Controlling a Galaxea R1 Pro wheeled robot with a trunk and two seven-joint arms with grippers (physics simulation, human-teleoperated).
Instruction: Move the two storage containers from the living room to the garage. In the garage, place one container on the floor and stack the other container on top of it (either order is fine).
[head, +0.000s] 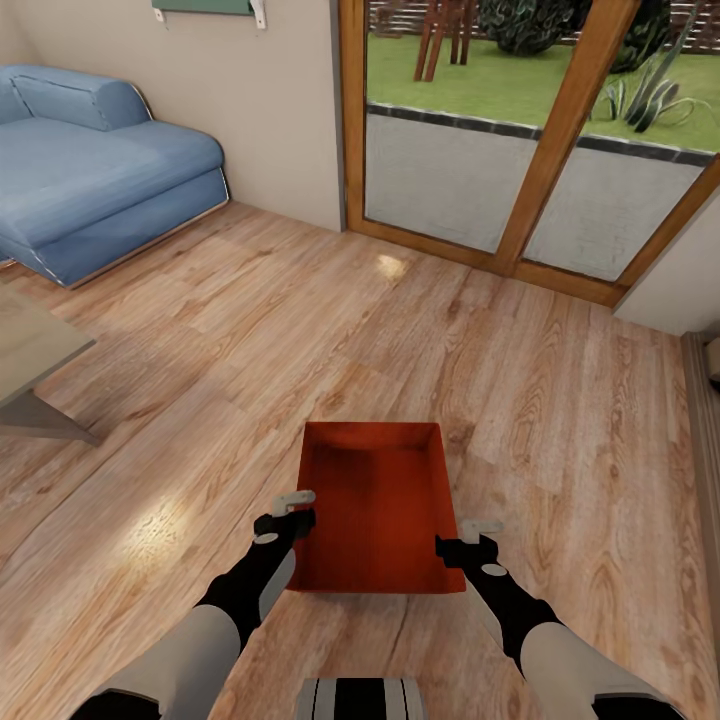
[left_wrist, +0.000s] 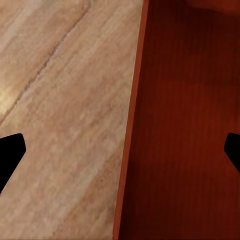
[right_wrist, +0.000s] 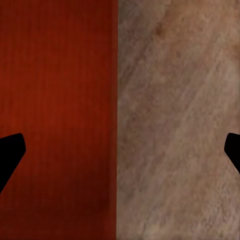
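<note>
Storage container (head: 378, 505): one orange-red open bin, without lid, directly in front of the robot's trunk, over the light wood plank floor (head: 300, 330) of the living room. Its long sides run away from the robot. I cannot tell if it rests on the planks or is already lifted a little.

Left gripper (head: 288, 510): it stands at the container's left long wall, near the middle of that wall. In the left wrist view the rim (left_wrist: 131, 120) passes between the two dark fingertips (left_wrist: 10, 157), one over the planks and one over the red inside. The jaws are wide apart and straddle the wall, not yet pressing it.

Right gripper (head: 478, 535): it does the same at the right long wall, a little nearer the robot's end. In the right wrist view the rim (right_wrist: 117, 120) lies between the spread fingers, red inside on one side and planks on the other. No grip is seen.

Reason for this placing: I judge that the two arms take opposite walls so the wide bin can be lifted level, since one gripper alone would tilt it.

Step in hand: probably closing on both walls before the lift and the drive to the garage.

Surroundings: blue sofa (head: 90, 170) at the far left, wood-framed glass doors (head: 530, 150) ahead, corner of a low table (head: 35, 360) at the left edge.

Risk: unequal closing may twist the bin.
</note>
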